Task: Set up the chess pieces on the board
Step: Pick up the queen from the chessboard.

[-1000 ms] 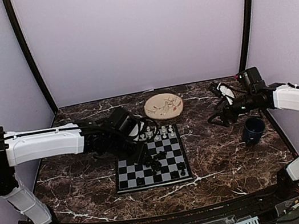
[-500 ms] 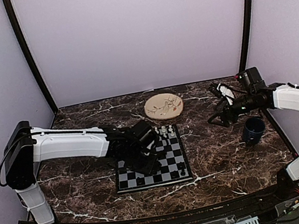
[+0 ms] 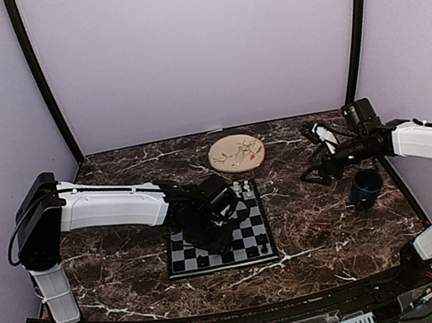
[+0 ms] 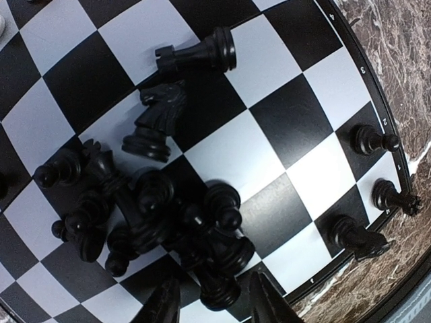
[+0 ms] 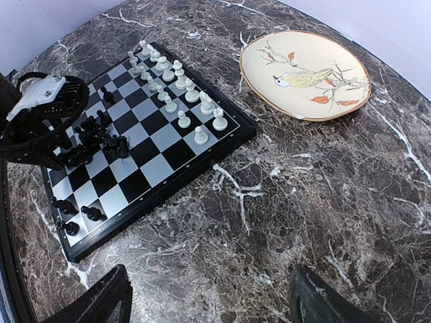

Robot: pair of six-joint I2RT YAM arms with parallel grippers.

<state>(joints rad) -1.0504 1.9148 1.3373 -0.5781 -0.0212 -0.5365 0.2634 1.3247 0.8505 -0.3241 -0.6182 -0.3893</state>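
The board (image 3: pixel 222 267) lies at the table's middle; it also shows in the right wrist view (image 5: pixel 168 195). White pieces (image 5: pixel 178 94) stand in two rows along its far side (image 3: pixel 242 190). Black pieces lie in a jumbled pile (image 4: pixel 168 222) on the board's left-middle (image 5: pixel 91 138). A fallen rook (image 4: pixel 199 55) and knight (image 4: pixel 158 118) lie beside it. A black pawn, rook and knight stand near the near right corner. My left gripper (image 4: pixel 214 303) is low over the pile (image 3: pixel 214 220), open, with its fingers either side of one lying black piece (image 4: pixel 219 286). My right gripper (image 5: pixel 209 303) is open and empty above bare table (image 3: pixel 318 170).
A round beige plate with a bird picture (image 3: pixel 236 153) sits behind the board and shows in the right wrist view (image 5: pixel 306 73). A dark blue mug (image 3: pixel 366 186) stands at the right, below the right arm.
My left arm has come down over the pile of black pieces. The right arm has not moved.
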